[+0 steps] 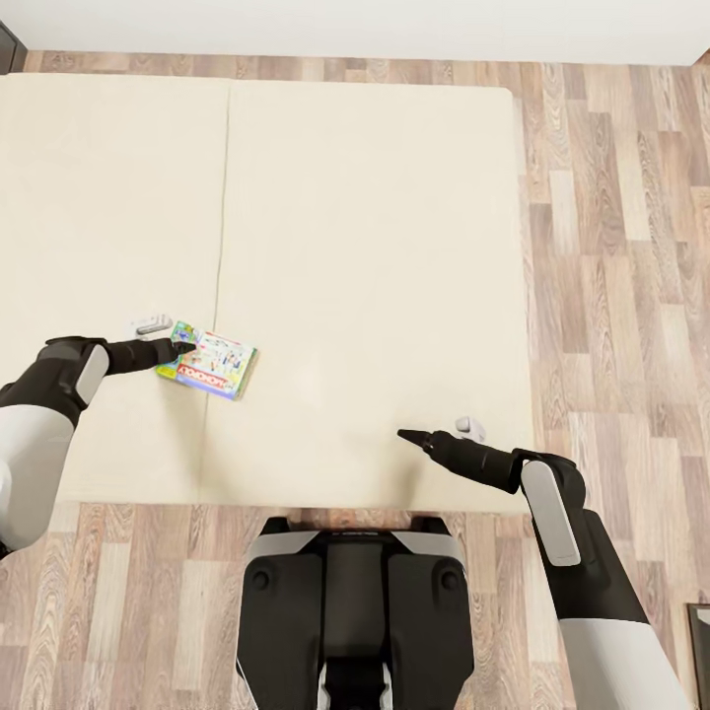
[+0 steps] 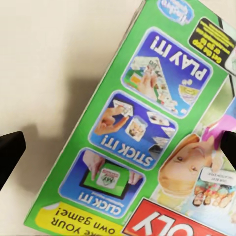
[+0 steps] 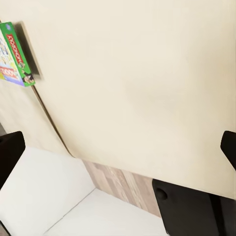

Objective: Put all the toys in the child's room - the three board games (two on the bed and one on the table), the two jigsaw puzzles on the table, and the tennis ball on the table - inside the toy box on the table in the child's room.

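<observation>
- One board game [image 1: 209, 361], a green-edged box with a red logo, is lying flat on the bed [image 1: 375, 247], in the left half of the mattress, closer to the near edge than the far edge and across the seam running down the mattress.
- The box is tilted against the mattress edges, with its cover facing up.
- The left gripper [image 1: 182, 347] is reaching onto the box's left end; in the left wrist view two dark fingertips [image 2: 10, 152] are standing wide apart, one over bare mattress beside the box and one over its cover.
- No pinch on the box is visible, so judging the grasp as not yet made.
- The right gripper [image 1: 412, 437] is hanging over bare mattress near the near right corner of the bed, well apart from the box; its fingertips [image 3: 9, 150] are spread at the frame edges of its wrist view, holding nothing.
- The same box [image 3: 14, 54] is showing far off in the right wrist view.
- Progress, judged: early. This game is still on the bed and not yet lifted.
- Remaining for this item: closing on it, lifting, carrying it to the toy box on the table.
- The state of the other toys cannot be told from here.
- Wood floor [image 1: 611, 247] is bordering the bed on the right and near sides.
</observation>
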{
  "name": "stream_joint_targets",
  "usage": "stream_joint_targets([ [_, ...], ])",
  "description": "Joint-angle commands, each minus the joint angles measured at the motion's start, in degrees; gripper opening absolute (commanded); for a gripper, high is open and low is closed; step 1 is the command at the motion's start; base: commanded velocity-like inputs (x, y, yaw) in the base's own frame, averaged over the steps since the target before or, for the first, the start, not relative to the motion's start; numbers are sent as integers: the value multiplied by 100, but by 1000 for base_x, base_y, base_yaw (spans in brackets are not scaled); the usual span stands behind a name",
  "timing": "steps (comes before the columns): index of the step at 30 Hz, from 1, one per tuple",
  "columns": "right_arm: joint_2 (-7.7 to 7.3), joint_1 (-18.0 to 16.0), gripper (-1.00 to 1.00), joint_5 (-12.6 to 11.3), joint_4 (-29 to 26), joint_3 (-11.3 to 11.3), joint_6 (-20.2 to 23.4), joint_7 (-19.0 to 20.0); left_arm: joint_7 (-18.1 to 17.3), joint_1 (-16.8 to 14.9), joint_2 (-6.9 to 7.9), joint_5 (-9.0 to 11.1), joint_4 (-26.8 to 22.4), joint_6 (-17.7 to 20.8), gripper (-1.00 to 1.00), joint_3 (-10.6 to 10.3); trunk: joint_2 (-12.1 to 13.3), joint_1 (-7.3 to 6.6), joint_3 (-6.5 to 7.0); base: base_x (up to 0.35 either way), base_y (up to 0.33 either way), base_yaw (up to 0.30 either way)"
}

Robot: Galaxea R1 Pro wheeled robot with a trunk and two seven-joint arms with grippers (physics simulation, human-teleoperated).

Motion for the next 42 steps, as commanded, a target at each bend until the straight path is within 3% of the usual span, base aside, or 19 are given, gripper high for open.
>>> stream_joint_targets([
  [1,1,-2,100,50,-2,-9,24,55,-14,3,-20,-71,39,13,100,47,-3,9,-16,0,0,0],
  [14,-2,-3,100,43,5,-9,16,55,-9,8,-39,-71,31,-33,100,44,-3,9,-120,0,0,0],
  [42,-4,-11,100,43,14,-9,6,55,1,6,-48,-73,31,-36,100,51,-3,9,-129,0,-98,0],
])
